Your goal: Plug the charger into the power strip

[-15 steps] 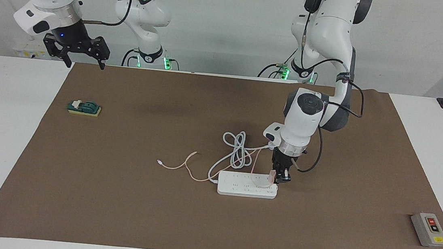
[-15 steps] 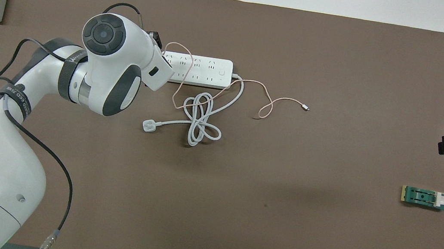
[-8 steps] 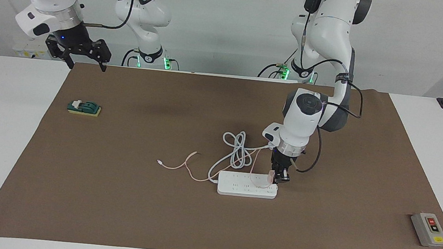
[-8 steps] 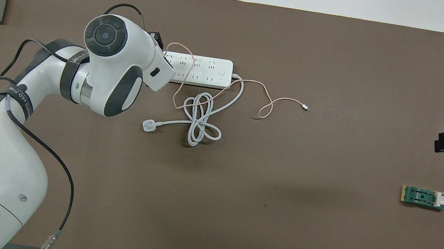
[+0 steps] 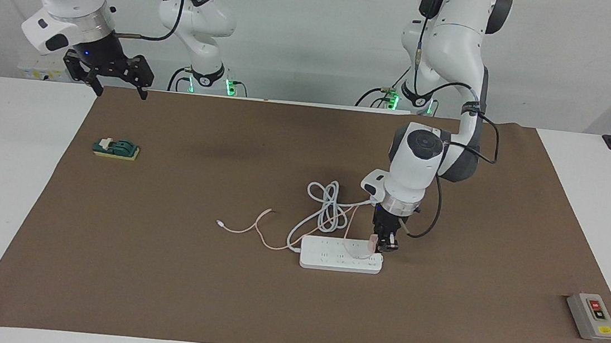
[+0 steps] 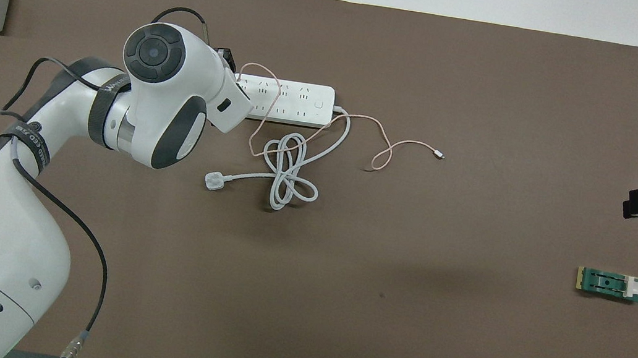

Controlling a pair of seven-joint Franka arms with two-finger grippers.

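Brown paper matting [image 5: 161, 270] covered most of the white desk [image 5: 1, 192] in both views. Just right of centre in the facing view, the left gripper [image 5: 383, 247] pointed straight down over one end of the flat white multi-socket power strip [image 5: 330, 259], its fingers closed on the small pale pink cube-shaped charger [image 5: 371, 243]. The charger sat at the strip's top surface at that end; whether its prongs had entered a socket could not be told. In the overhead view the arm's white wrist hid the gripper and the charger, leaving only the rest of the strip [image 6: 298, 103] showing in the upper middle of the frame.

From the charger the thin pink cable [image 5: 255, 228] looped across the strip and trailed over the matting toward the left of the facing view, ending in a small connector. The strip's thick white cord [image 5: 327, 207] lay in a loose coil just above it in that view, with its white three-pin plug [image 6: 213, 181] resting below the strip in the overhead view.

The right gripper [image 5: 117, 86] waited in the air at the upper left of the facing view, over the matting's corner, fingers spread wide and holding nothing. Below it lay a small green block on a yellow base [image 5: 116, 149]. A grey box with a red switch and a yellow label [image 5: 592, 316] sat at the lower right of that frame
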